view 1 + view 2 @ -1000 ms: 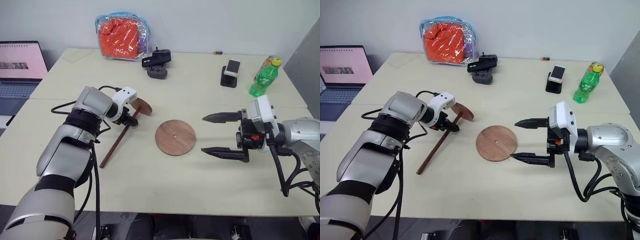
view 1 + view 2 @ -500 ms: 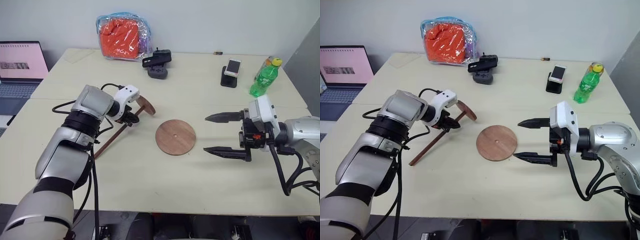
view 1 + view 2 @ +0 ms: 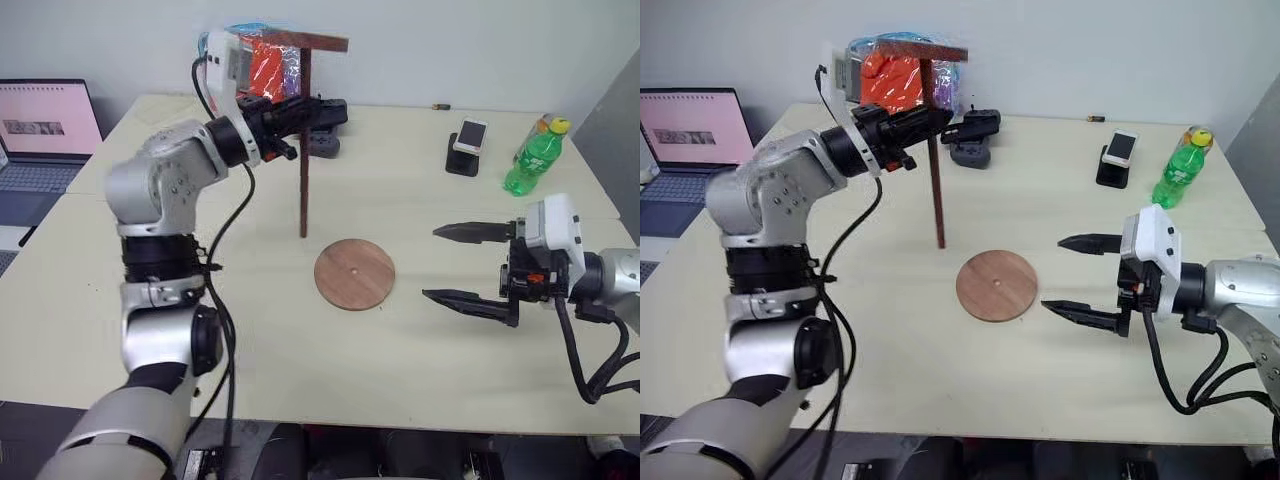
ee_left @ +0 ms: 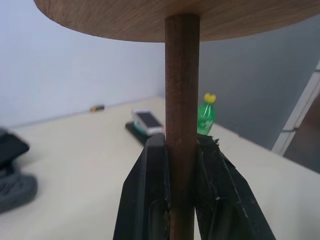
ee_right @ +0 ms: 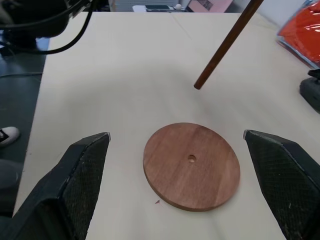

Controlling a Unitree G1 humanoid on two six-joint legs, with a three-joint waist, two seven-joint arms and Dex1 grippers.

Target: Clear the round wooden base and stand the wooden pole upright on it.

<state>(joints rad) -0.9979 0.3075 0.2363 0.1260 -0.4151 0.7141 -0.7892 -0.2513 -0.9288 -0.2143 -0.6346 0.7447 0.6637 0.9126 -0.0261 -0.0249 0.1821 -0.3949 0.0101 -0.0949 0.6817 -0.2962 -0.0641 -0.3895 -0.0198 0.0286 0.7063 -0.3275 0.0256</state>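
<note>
Holding the pole (image 3: 304, 150) clamped between shut fingers, the left gripper (image 3: 296, 112) has raised it off the worktop (image 3: 420, 380) from lying to vertical, disc end up. Its bare lower tip hangs just above the worktop at 11 o'clock of the base (image 3: 354, 274), apart from it. The base is a flat, smooth, reddish-brown disc, already clear, centre hole exposed. The right gripper (image 3: 462, 265) waits at 3 o'clock, wide open and empty.

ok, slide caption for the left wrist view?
Left claw shut on the wooden pole, just below its disc end.
</note>
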